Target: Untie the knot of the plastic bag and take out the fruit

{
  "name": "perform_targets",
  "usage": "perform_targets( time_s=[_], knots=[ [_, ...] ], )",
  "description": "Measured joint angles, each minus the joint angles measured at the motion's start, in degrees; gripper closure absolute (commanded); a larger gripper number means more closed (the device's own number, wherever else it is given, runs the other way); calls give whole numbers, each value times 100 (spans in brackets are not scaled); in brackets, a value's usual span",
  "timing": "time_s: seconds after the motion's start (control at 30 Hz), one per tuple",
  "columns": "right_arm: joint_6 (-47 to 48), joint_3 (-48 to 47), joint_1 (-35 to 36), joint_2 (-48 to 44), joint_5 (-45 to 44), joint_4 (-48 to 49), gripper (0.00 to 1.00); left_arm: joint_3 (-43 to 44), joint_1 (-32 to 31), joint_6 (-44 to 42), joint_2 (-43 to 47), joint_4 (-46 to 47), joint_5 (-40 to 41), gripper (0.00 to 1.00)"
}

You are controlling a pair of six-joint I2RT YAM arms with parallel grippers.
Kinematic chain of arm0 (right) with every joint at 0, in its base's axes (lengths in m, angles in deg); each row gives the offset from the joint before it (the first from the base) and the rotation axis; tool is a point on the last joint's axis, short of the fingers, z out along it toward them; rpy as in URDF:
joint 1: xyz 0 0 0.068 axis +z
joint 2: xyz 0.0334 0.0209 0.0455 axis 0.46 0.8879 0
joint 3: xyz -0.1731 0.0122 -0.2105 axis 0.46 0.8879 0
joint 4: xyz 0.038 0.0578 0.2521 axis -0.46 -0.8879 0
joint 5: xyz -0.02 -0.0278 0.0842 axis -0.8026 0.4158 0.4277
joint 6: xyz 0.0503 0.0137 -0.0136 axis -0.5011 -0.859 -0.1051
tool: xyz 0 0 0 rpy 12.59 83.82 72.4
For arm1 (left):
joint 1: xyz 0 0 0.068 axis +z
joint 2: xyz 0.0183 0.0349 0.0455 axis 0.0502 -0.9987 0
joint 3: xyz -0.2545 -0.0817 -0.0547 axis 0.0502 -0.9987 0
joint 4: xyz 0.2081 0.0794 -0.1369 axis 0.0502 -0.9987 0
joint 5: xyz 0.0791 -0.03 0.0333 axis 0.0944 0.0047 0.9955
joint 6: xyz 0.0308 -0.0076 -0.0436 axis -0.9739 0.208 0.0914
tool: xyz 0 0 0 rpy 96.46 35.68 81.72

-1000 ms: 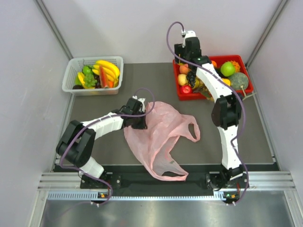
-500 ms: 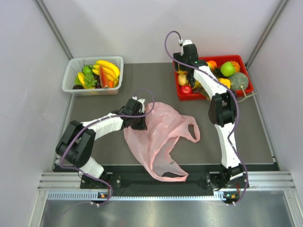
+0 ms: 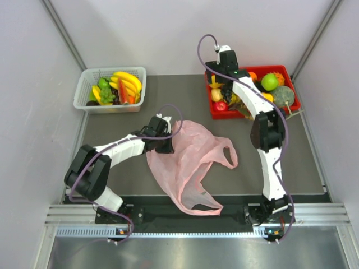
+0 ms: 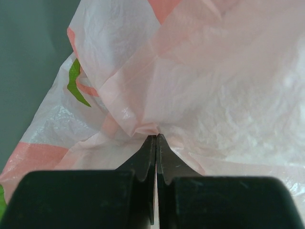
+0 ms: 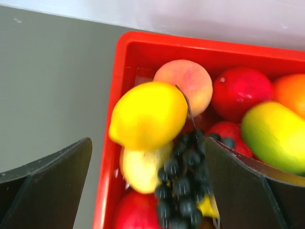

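The plastic bag point(image 3: 190, 159) lies lengthwise toward the near edge, apparently, left claw point(image 4: 156, 142) clenched on it.

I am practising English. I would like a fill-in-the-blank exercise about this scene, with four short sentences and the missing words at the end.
1. The left gripper is ____ on the film of the pink plastic bag.
2. The right gripper hangs over fruit with its jaws ____.
3. The tray under the right gripper is ____ in colour.
4. In the top view, the white basket stands on the far ____ side.

Missing words: shut; open; red; left
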Motion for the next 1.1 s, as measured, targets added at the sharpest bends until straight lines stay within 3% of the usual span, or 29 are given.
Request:
perform_targets(
  time_s=[0.13, 0.4, 0.57, 0.67, 0.8, 0.87, 0.9, 1.0, 1.03, 1.1],
  knots=[
    [-201, 1224, -2, -1362, 212, 50, 0, 2, 0, 0, 223, -26, 24, 100],
    [-501, 4310, 33, -5901, 1572, 811, 0, 131, 0, 0, 713, -210, 20, 97],
    [-695, 5995, 81, -8019, 2037, 723, 0, 219, 0, -2, 1067, -343, 13, 91],
    [-868, 6795, 81, -8915, 2201, 424, 0, 219, 0, -7, 1340, -420, -9, 81],
    [-1047, 7265, 81, -10000, 2269, -343, 0, 219, 0, -26, 1718, -474, -87, 47],
    [-1062, 7259, 81, -10476, 2275, -636, 0, 219, 0, -46, 1886, -474, -138, 41],
    [-1062, 7219, 81, -10762, 2273, -774, 0, 219, 0, -55, 1996, -476, -177, 28],
    [-1058, 7077, 81, -11106, 2212, -1086, 0, 219, 0, -79, 2223, -479, -260, 11],
    [-1049, 7040, 81, -11151, 2170, -1193, 0, 219, 0, -83, 2291, -479, -297, 1],
    [-1043, 7014, 81, -11178, 2052, -1397, 0, 219, 0, -94, 2411, -481, -361, 1]
  ],
)
